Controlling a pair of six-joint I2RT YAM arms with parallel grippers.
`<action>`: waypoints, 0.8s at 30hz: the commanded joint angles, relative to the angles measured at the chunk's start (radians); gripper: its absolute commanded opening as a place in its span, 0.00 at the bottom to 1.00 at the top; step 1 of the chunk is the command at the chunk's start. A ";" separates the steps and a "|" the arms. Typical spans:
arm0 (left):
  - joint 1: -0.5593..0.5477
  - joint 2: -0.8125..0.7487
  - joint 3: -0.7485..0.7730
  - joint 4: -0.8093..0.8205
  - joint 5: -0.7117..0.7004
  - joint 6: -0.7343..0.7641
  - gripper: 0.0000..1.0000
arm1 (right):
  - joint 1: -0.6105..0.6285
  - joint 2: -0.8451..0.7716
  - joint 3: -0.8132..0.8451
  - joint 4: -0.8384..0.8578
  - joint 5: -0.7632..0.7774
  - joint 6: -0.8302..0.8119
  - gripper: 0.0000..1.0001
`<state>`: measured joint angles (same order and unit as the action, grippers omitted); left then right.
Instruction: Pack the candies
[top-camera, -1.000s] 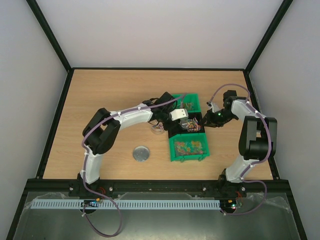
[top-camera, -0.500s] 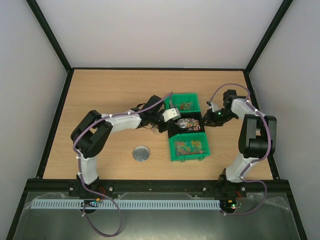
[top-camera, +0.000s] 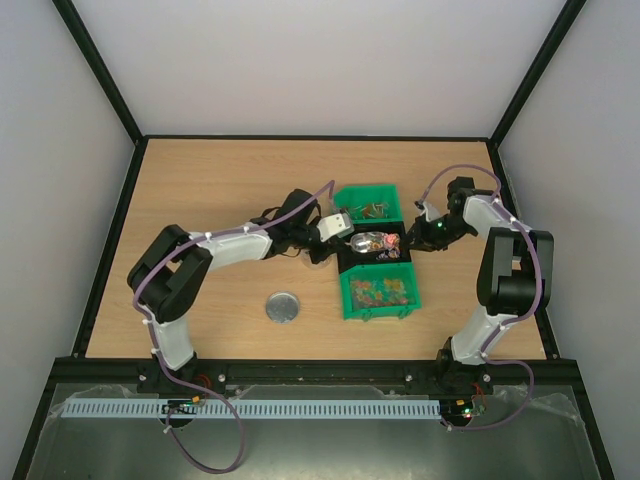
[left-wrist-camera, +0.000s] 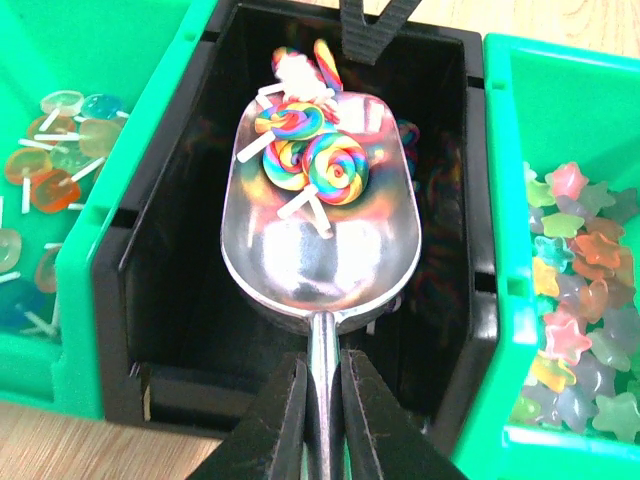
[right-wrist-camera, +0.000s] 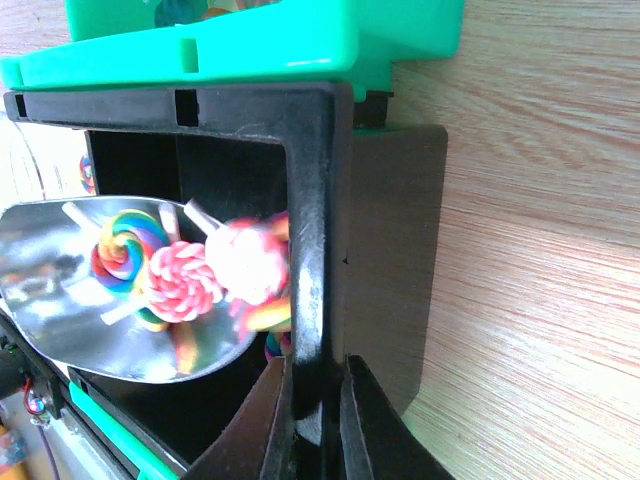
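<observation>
Wood-grain surface (top-camera: 220, 190) carries three bins in a row. They stand between the left arm (top-camera: 235, 245), which reaches in from the left, and the right arm (top-camera: 500, 270), which bends in from the right.

The near green bin (top-camera: 375, 313) holds a dense heap of star-shaped sweets (left-wrist-camera: 580, 260) in mixed pale colours. The far green bin (top-camera: 345, 193) holds only a scatter of flat lollipops (left-wrist-camera: 50, 170) on short white sticks. Between them, touching both, sits the black bin (left-wrist-camera: 170, 300).

The right hand (right-wrist-camera: 315, 380) is clamped shut on the black bin's side wall, one finger inside and one outside.

A metal scoop (left-wrist-camera: 320, 260) has its bowl over the black bin's opening. The left hand (left-wrist-camera: 322, 372) is closed tightly on the scoop's thin handle at the near end.

A round silver lid (top-camera: 283, 307) lies flat on the surface, well apart from the bins and on the left arm's side.

The candies (left-wrist-camera: 310, 150), rainbow and pink swirl lollipops with white sticks, are piled in the front half of the scoop's bowl, several crowding its far lip. In the right wrist view the ones nearest the black wall look blurred.
</observation>
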<state>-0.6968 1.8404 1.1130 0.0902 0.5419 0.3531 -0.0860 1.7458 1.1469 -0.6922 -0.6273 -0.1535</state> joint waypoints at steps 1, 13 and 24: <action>0.022 -0.061 -0.035 0.020 0.032 0.041 0.02 | -0.012 0.011 0.026 -0.019 0.008 -0.010 0.01; 0.057 -0.124 -0.052 0.008 0.078 0.037 0.02 | -0.014 0.019 0.042 -0.015 0.022 0.000 0.01; 0.130 -0.277 -0.086 -0.095 0.114 0.042 0.02 | -0.014 0.019 0.048 0.011 0.027 0.023 0.01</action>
<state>-0.5999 1.6402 1.0527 0.0364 0.6098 0.3748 -0.0917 1.7493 1.1648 -0.6930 -0.5983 -0.1406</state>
